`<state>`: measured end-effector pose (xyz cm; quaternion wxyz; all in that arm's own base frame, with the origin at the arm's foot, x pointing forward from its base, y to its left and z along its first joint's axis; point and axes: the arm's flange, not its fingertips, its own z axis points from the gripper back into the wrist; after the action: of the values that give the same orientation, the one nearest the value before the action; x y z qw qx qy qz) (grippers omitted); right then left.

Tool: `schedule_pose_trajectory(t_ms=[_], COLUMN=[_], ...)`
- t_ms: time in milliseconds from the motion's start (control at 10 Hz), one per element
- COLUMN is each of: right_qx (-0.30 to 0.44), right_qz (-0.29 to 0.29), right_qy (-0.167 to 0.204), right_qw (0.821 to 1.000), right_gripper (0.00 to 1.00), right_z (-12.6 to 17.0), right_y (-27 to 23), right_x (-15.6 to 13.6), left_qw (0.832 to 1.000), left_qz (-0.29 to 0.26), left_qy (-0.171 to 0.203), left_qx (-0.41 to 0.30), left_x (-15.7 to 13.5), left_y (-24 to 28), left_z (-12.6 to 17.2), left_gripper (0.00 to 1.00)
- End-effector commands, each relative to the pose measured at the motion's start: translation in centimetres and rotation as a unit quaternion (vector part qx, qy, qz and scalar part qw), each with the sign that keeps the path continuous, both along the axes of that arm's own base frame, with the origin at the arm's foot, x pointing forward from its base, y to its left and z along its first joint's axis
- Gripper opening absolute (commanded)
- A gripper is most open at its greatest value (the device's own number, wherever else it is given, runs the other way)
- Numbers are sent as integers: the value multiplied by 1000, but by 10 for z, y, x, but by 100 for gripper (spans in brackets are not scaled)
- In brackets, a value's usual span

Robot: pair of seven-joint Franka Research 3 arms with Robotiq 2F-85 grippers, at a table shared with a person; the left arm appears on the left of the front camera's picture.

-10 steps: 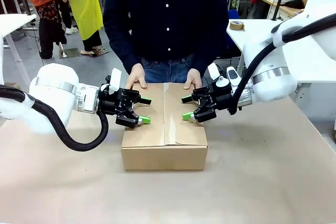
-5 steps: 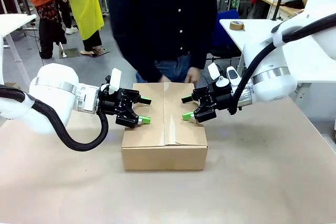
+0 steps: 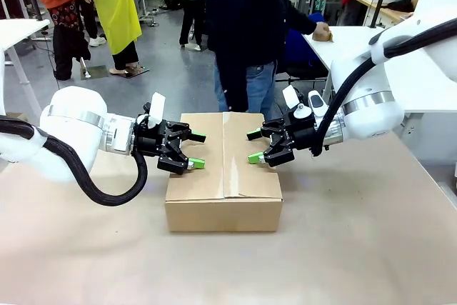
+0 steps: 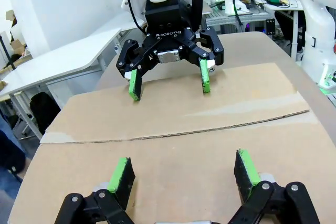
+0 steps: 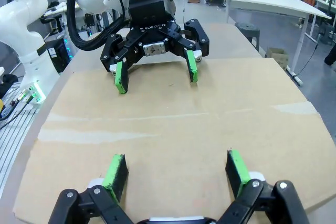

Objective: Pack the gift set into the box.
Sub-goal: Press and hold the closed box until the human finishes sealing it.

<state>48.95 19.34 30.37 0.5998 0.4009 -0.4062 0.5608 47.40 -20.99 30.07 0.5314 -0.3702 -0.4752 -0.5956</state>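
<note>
On the brown paper-covered surface (image 3: 357, 248) the large brown corrugated cardboard box (image 3: 223, 205) is seen with its top flaps folded flat, seam down the middle. The left hand (image 3: 197, 151) and right hand (image 3: 253, 146) are held released, grasping nothing, facing each other over the flaps. Judged best: flaps kept pressed level and evenly on both sides, no push across the seam. The person's dark sleeve (image 3: 300, 23) is stretched toward a side table.

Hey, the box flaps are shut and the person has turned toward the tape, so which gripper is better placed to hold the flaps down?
Neither clearly. The left gripper and right gripper both hover open over the box, one over each flap, on opposite sides of the seam. Probably use both.
</note>
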Motion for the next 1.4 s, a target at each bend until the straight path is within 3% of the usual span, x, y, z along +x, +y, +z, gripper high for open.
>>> schedule_pose_trajectory(t_ms=[0, 1300], right_qx=[1, 1], right_qz=[-1, -1], right_qy=[-2, -2], right_qw=[1000, 1000], right_gripper=[100, 100], right_z=[0, 0], right_y=[1, 1], right_x=[0, 0], left_qw=[1000, 1000], left_qz=[-6, -6], left_qy=[-1, -1], left_qx=[0, 0], left_x=[-1, -1], left_y=[1, 1], left_z=[-3, -3], left_gripper=[100, 100])
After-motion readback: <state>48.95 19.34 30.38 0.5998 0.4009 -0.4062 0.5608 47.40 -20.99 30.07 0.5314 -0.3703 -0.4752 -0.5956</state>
